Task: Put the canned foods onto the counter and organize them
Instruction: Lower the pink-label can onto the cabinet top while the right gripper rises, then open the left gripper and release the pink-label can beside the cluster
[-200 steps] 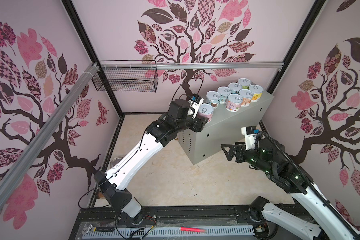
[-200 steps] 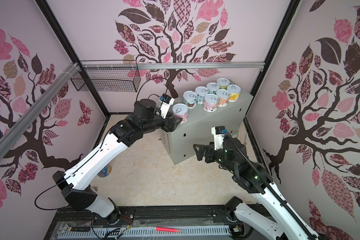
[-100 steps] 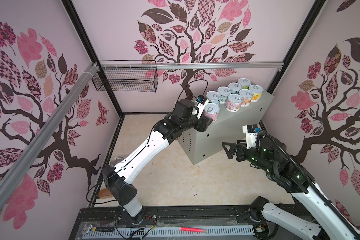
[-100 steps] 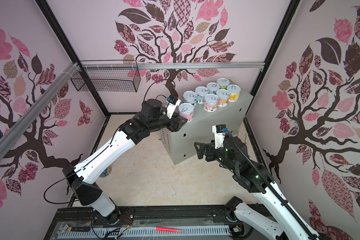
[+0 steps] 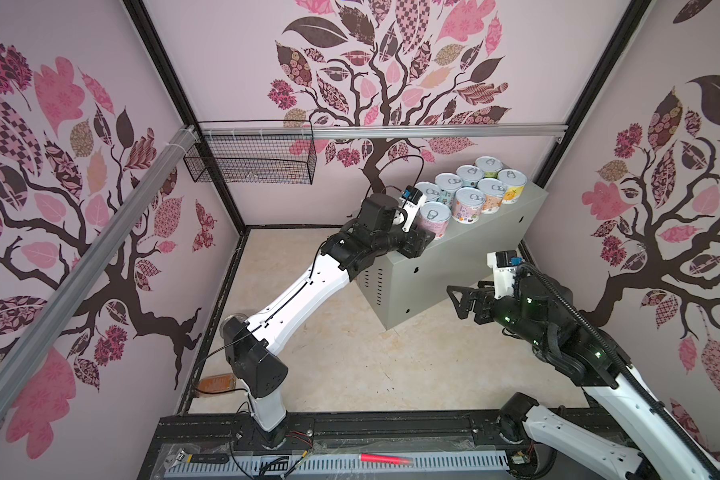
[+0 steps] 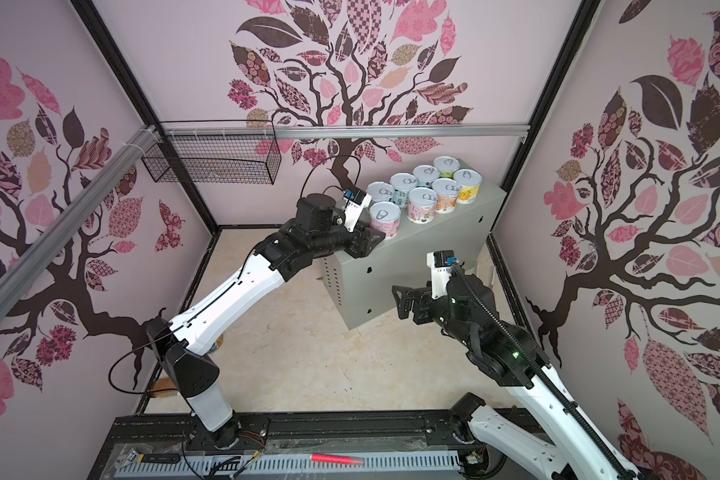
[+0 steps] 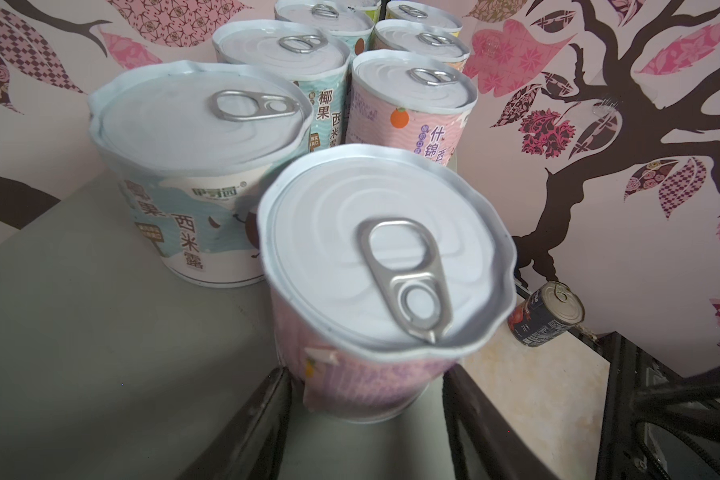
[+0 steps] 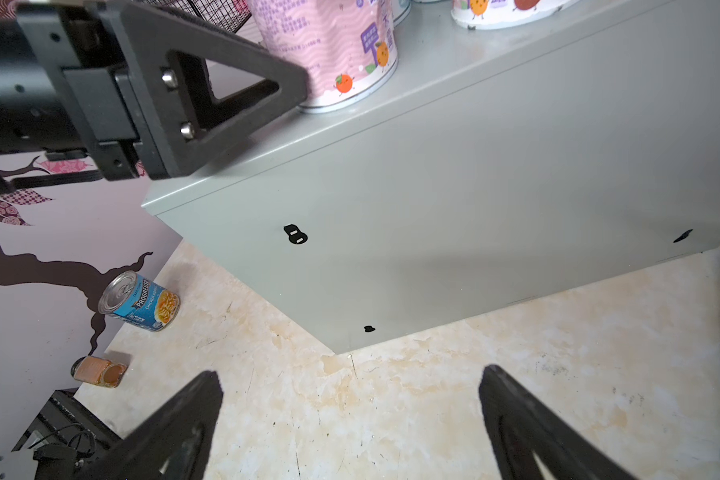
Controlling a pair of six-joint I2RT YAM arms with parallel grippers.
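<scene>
Several short pastel cans (image 5: 468, 203) (image 6: 422, 203) stand in two rows at the far end of the grey counter (image 5: 466, 257) (image 6: 425, 257) (image 8: 474, 166). A pink-labelled can (image 5: 433, 218) (image 6: 385, 220) (image 7: 371, 257) stands upright on the counter top, closest to me in the right-hand row. My left gripper (image 5: 427, 239) (image 6: 371, 241) (image 7: 365, 370) has a finger against each side of its base. My right gripper (image 5: 456, 301) (image 6: 398, 301) (image 8: 350, 372) hangs open and empty over the floor beside the counter. A blue-labelled can (image 8: 140, 303) and a dark-labelled can (image 7: 545, 313) lie on the floor.
A black wire basket (image 5: 250, 162) hangs on the back-left rail. A small orange jar (image 8: 96, 372) lies on the floor by the left wall. A red pen (image 5: 385, 459) and a wrench (image 5: 179, 459) rest on the front rail. The beige floor (image 5: 350, 353) is bounded by patterned walls.
My left arm has carried the pink can from the counter's near-left edge further onto the top, next to the other cans. The right arm has stayed put.
</scene>
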